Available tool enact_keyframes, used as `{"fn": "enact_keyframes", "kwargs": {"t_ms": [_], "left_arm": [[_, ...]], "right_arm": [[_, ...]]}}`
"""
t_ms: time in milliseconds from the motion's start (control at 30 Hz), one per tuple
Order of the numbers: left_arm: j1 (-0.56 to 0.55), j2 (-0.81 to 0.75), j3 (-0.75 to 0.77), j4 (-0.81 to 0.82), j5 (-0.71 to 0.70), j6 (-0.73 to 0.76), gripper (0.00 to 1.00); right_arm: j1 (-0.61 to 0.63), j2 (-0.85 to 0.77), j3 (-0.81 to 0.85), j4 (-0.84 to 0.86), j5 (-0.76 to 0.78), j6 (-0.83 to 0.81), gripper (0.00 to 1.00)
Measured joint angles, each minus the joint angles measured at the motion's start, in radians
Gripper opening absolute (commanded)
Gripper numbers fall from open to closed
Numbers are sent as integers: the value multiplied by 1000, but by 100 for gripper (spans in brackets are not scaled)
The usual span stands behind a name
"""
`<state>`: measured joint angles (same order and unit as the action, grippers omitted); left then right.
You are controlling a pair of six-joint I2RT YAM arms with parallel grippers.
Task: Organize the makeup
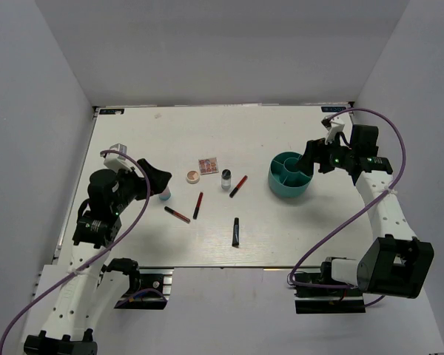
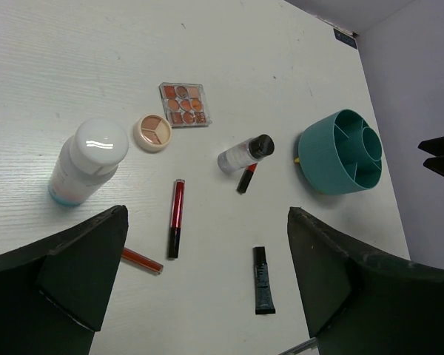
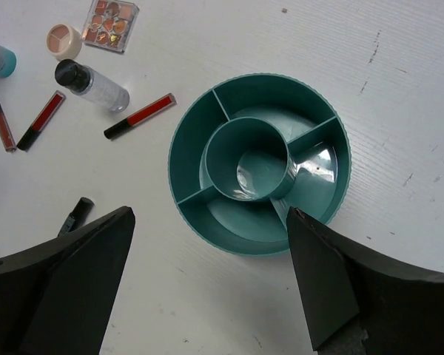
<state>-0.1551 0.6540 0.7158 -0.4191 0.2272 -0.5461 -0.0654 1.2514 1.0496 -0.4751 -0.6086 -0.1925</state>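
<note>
Left claw [image 2: 207, 214] is wide open w/ nothing in it, hanging well above the counter [image 2: 74, 52]. White bottle [image 2: 89, 159] stands at approx 10 o'clk from claw centre, outside the jaws. Right claw [image 3: 211, 214] is also spread wide & empty, over the teal tub [image 3: 270, 96], which holds nothing.

Other makeup lies loose btwn the arms. Compact [image 2: 152, 132] & palette [image 2: 184, 104] sit just beside each other, w/ the dark-capped bottle [image 2: 244, 154] at 4 o'clk of them. Black tube [image 2: 262, 279] is nearest the bases. Task looks barely begun.

Likely step: left claw takes the white bottle.
- Slide toward 10 o'clk till the bottle sits mid-jaws.
- Grip the straight body, not the rounded cap, & keep it upright.
- Mind the red-and-black tube [image 2: 176, 222] at approx 4 o'clk of the bottle; a finger could knock it.
- Tub is well apart at 3 o'clk, so the right claw prob needs to clear the rim before any drop.
</note>
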Motion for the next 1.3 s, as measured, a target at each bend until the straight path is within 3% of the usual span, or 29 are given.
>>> {"fn": "enact_keyframes", "kwargs": {"t_ms": [267, 367, 400, 467, 500, 567, 633, 667, 700, 800, 1100, 1300], "left_arm": [[0, -8, 14, -47, -7, 0, 97], [0, -18, 24, -75, -28, 0, 93], [0, -20, 29, -95, -43, 0, 90], [0, -19, 48, -127, -71, -2, 78], [0, -14, 60, -150, -90, -2, 73], [0, 0, 84, -190, -125, -6, 63], [0, 13, 99, -226, -154, -5, 63], [0, 18, 102, -240, -167, -3, 65], [0, 22, 103, -256, -181, -3, 74], [0, 29, 103, -304, -224, -6, 84], [0, 58, 117, -388, -290, -6, 92], [-9, 79, 111, -340, -287, 35, 92]], "right_arm": [[-5, -2, 1, -55, -156, -165, 89], [-2, -2, 2, -98, -238, -245, 78], [2, -2, 2, -108, -265, -267, 69], [15, -2, 2, -121, -304, -304, 57], [24, -2, 2, -122, -317, -316, 45], [59, -2, 5, -122, -337, -338, 38], [101, -2, 8, -120, -345, -344, 47], [135, -2, 8, -113, -344, -342, 56], [163, 0, 8, -101, -341, -339, 71], [255, 13, 15, -58, -319, -324, 89], [531, 206, 153, 116, -27, -194, 89], [657, 370, 319, 187, 131, -79, 89]]}}
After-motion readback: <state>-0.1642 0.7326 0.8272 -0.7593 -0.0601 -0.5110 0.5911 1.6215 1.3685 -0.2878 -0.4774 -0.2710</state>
